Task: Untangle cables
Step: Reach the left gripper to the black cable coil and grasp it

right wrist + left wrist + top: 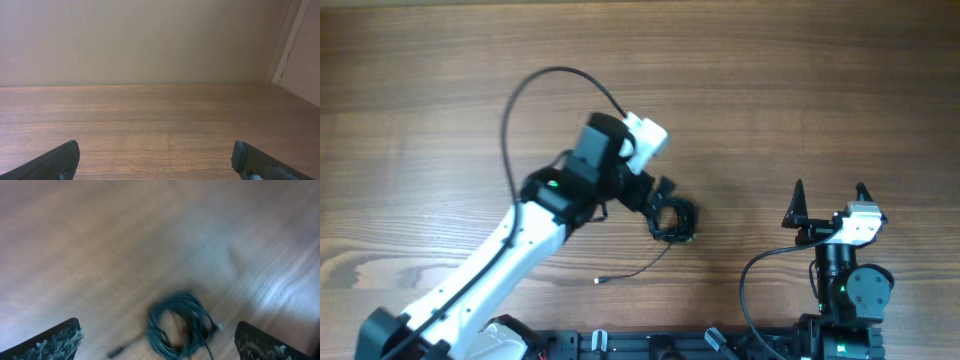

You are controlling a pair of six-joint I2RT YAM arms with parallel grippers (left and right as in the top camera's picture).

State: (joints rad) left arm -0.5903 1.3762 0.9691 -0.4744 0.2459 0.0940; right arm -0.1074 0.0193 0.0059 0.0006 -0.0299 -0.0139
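The cables [672,221] are thin black wires wound in a small coil on the wooden table, and one loose end [602,281] with a tiny plug trails toward the front left. My left gripper [658,198] hovers high above and left of the coil. In the blurred left wrist view the coil [177,326] lies between the wide-apart fingers, untouched, with my left gripper [157,332] open. My right gripper [829,197] stands open at the right, well away from the coil. In the right wrist view only bare table shows between the fingers of my right gripper [155,152].
The left arm's own thicker black cable [520,100] arcs over the table behind the arm. Another thick cable [750,280] loops beside the right arm's base. A black rail [650,345] runs along the front edge, and a wall [150,40] stands behind the table.
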